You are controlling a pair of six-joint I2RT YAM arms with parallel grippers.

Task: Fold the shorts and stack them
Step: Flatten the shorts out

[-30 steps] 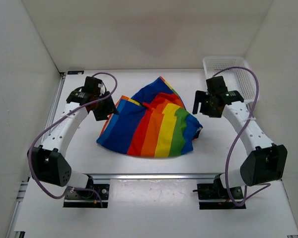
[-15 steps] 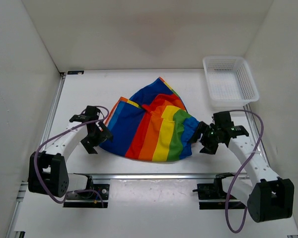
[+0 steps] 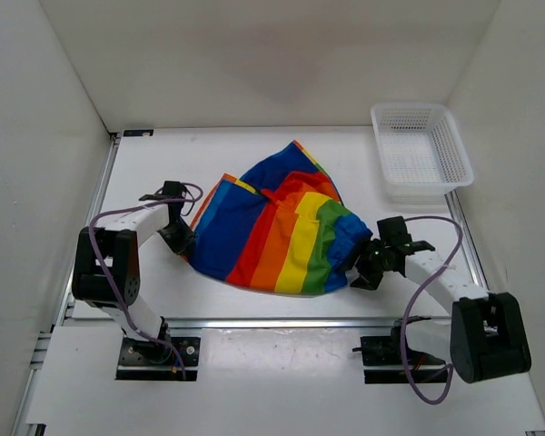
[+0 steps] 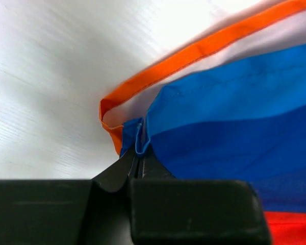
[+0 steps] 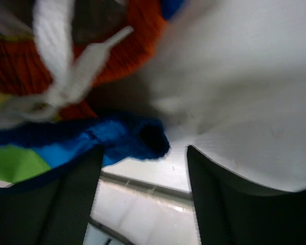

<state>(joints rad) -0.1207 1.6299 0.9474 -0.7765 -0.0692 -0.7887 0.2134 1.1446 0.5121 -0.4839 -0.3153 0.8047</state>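
The rainbow-striped shorts (image 3: 282,222) lie crumpled in the middle of the table. My left gripper (image 3: 181,240) sits low at their near-left corner. In the left wrist view its jaws (image 4: 138,156) are shut on a small fold of blue fabric (image 4: 219,127) just below the orange hem (image 4: 194,51). My right gripper (image 3: 361,269) is at the shorts' right edge. Its fingers (image 5: 74,196) stand apart, and a dark blue edge of the shorts (image 5: 137,138) pokes into the gap without being clamped. A white drawstring (image 5: 61,76) shows above it.
A white mesh basket (image 3: 421,150) stands at the back right corner. White walls close in the table on three sides. A metal rail (image 3: 282,322) runs along the near edge between the arm bases.
Both arms came down from beside the shorts to their near corners. The left gripper opened wide, then shut on the blue corner. The right gripper reached the right edge and narrowed a little.
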